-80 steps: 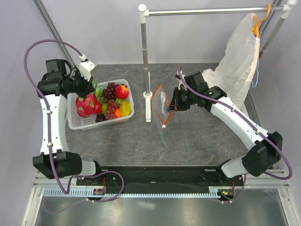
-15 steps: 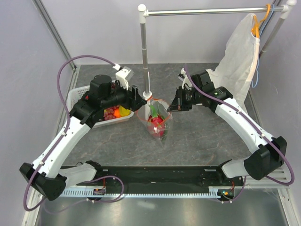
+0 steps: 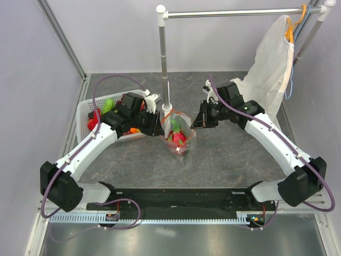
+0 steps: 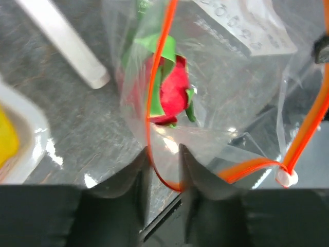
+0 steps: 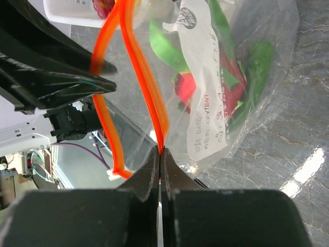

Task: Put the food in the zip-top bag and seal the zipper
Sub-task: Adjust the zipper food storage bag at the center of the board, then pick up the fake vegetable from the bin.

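Note:
The clear zip-top bag [image 3: 184, 145] hangs open between my grippers and holds a red toy fruit with green leaves [image 3: 178, 137], also seen in the left wrist view [image 4: 172, 87] and the right wrist view [image 5: 185, 85]. My right gripper [image 3: 195, 121] is shut on the orange-red zipper strip [image 5: 146, 77] at the bag's right rim [image 5: 160, 152]. My left gripper [image 3: 159, 125] is at the left rim; its jaws stand apart with the strip [image 4: 154, 77] running between them [image 4: 163, 152]. The small white slider [image 4: 286, 177] hangs at the strip's end. More food [image 3: 106, 105] lies in the basket.
The white slotted basket [image 3: 82, 109] stands at the left behind my left arm; its corner shows in the left wrist view [image 4: 20, 149]. A metal rack post [image 3: 165, 53] rises just behind the bag. A white garment cover [image 3: 269, 69] hangs at the back right.
The left arm carried the red and green fruit from the basket into the bag, then came down lower. Its gripper now sits at the bag's left rim. The right gripper kept its hold.

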### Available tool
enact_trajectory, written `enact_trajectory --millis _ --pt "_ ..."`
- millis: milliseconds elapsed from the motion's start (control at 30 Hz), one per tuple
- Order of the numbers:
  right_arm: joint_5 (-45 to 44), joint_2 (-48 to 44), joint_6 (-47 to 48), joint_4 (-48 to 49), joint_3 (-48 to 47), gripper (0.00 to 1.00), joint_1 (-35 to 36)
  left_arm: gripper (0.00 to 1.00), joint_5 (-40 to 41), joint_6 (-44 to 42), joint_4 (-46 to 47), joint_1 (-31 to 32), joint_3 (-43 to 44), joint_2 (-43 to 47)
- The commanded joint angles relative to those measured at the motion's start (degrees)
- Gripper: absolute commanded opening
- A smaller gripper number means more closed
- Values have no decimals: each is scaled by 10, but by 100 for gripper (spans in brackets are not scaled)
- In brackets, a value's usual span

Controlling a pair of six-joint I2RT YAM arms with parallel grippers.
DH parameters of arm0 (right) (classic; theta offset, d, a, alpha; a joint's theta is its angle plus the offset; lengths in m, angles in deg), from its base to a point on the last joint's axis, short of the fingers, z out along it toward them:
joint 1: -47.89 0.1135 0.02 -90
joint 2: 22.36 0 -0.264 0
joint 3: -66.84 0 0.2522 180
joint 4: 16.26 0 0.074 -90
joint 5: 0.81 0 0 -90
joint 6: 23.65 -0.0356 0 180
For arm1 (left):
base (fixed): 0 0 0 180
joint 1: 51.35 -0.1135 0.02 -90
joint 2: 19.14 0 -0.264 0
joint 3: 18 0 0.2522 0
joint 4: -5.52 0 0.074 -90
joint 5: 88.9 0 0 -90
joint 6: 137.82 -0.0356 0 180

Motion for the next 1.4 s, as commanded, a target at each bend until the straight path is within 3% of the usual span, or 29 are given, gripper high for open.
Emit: enact_trajectory --millis 0,67,200,433,533,567,667,767,867,1000,1067,1167,1300,1367 --pt "1 -35 20 -9 -8 0 -2 24 -131 18 22 25 33 -9" --pt "-4 -49 26 -26 -16 0 -2 13 -160 29 22 29 62 -8" --pt "-17 -75 28 -53 -51 0 -2 2 -196 41 13 27 92 7" --pt "-45 -85 33 -84 -37 0 -3 7 -189 22 -6 -2 64 -1" --pt "-66 -74 34 -78 -26 0 -3 27 -179 16 -5 -29 64 3" --pt "-67 -71 34 -75 -26 0 -3 42 -182 15 -5 -41 66 7" --pt "-69 -66 31 -68 -27 0 -3 74 -223 -2 -34 -115 92 23" --pt "-70 -65 28 -68 -25 0 -3 89 -243 -67 -97 -220 133 32" --pt "-70 -66 28 -64 -21 0 -2 100 -190 -175 -158 -313 164 36" --pt "-70 -67 24 -62 -19 0 -3 100 -142 -283 -183 -442 170 1" --pt "-68 -66 23 -61 -20 0 -3 95 -81 -312 -184 -465 179 -35" --pt "-68 -63 22 -60 -19 0 -3 89 8 -339 -147 -469 176 -94" --pt "-66 -60 21 -58 -21 0 -3 84 57 -324 -97 -477 180 -155" --pt "-65 -60 19 -58 -21 0 -3 77 80 -318 -83 -478 189 -193"
